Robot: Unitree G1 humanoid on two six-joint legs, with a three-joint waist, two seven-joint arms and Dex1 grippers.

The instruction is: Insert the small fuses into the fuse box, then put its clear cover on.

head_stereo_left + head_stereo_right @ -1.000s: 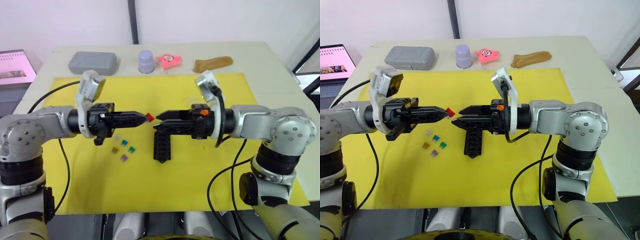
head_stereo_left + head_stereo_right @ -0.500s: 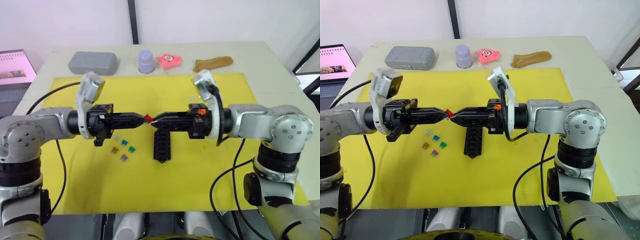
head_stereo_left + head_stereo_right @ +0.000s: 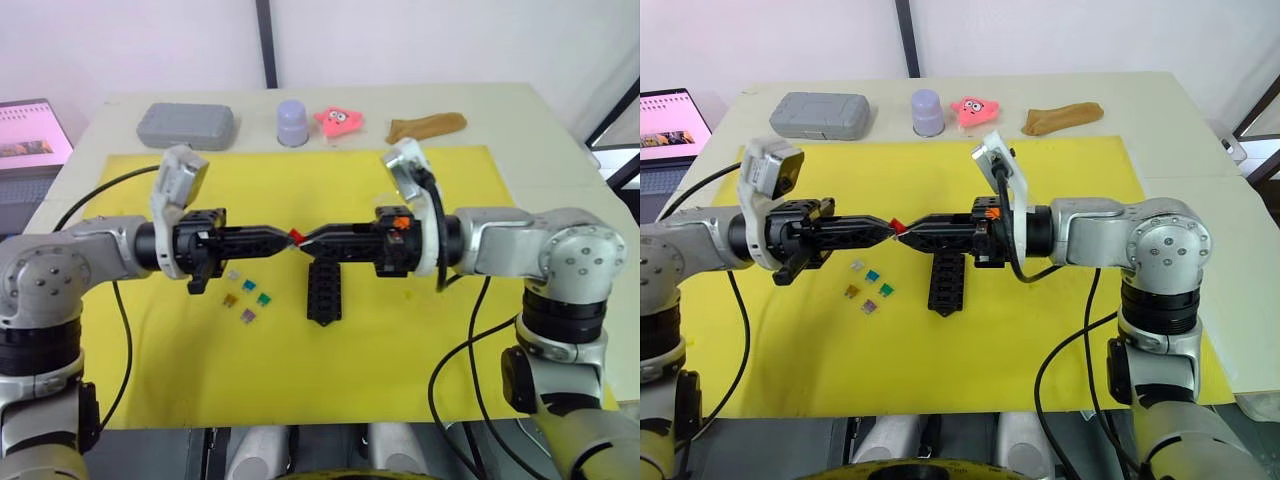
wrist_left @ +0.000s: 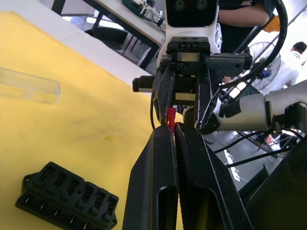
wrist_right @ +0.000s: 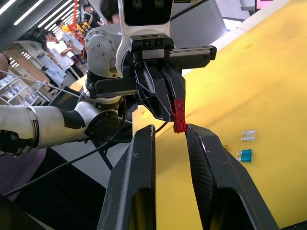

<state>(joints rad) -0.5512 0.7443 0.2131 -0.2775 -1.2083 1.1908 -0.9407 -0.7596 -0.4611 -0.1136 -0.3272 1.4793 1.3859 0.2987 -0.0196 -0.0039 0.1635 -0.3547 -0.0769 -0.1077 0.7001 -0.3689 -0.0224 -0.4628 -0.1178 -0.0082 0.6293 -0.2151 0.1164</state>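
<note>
My left gripper (image 3: 287, 237) is shut on a small red fuse (image 3: 295, 236), held above the yellow mat. My right gripper (image 3: 304, 238) meets it tip to tip. In the right wrist view its open fingers (image 5: 146, 139) stand on either side of the red fuse (image 5: 179, 116). Below the tips, the black fuse box (image 3: 323, 292) lies on the mat with its slots empty. Several loose fuses (image 3: 247, 296) lie to its left, among them a teal one (image 5: 245, 155). The clear cover (image 4: 29, 86) lies flat on the mat in the left wrist view.
The yellow mat (image 3: 400, 350) covers most of the table. Along the back edge stand a grey case (image 3: 185, 125), a lilac cup (image 3: 291, 122), a pink toy (image 3: 339, 121) and a brown object (image 3: 426, 126). A laptop (image 3: 30, 130) sits at far left.
My right gripper has moved left, closing the gap to the left gripper, so its open fingertips now flank the red fuse. The left gripper has held still.
</note>
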